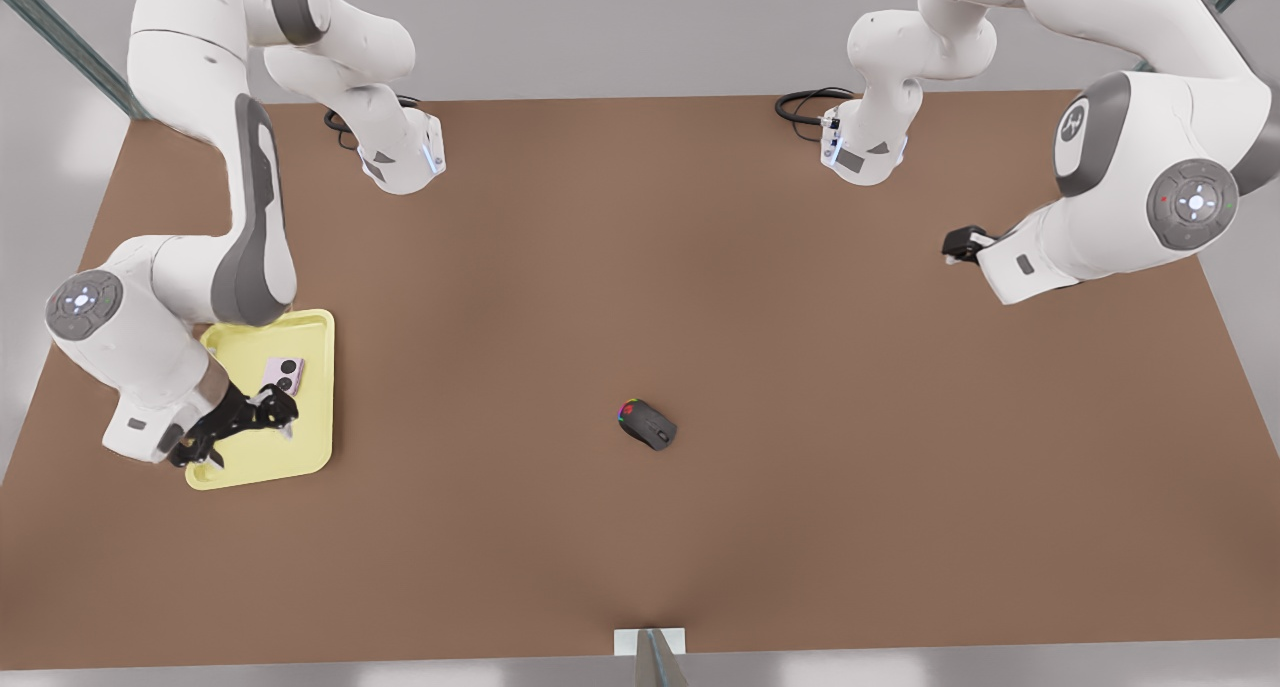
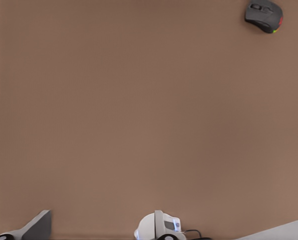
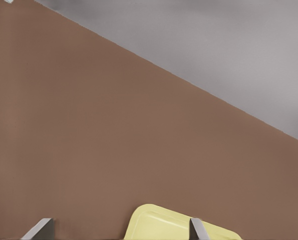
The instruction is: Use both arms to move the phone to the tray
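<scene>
Front view: pale pink flat square phone [image 1: 283,374] apparently delivered onto pale yellow rimmed tray [image 1: 312,437] by brown desk's [image 1: 640,267] left edge, right gripper [image 1: 283,415] spread wide beside it, empty; left gripper [image 1: 955,244] waiting by right edge, grip unreadable.

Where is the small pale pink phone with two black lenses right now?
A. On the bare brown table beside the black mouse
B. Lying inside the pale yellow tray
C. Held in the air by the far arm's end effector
B: in the front view the small pale pink phone lies flat inside the pale yellow rectangular tray, next to the right arm's black end effector.
</scene>
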{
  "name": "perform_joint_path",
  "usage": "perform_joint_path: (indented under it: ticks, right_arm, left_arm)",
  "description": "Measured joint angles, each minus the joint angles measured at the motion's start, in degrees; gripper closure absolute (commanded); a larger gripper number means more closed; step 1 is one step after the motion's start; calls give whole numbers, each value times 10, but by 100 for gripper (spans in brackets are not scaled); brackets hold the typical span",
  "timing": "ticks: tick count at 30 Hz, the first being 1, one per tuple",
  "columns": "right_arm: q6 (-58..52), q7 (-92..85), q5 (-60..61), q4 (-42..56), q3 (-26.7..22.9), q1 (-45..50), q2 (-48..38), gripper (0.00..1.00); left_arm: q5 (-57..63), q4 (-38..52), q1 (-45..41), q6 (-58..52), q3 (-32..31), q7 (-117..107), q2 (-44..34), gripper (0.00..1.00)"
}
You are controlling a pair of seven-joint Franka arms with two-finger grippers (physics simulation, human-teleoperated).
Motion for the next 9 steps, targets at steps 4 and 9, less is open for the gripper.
perform_joint_path:
  ticks: [4,9]
  right_arm:
    - [-156,59,-33,-8,78,-42,-90,0]
    - [-242,132,-49,-31,115,-69,-107,0]
  left_arm:
    - [14,1,0,0,2,-6,0,0]
    - [24,0,0,1,3,-12,1,0]
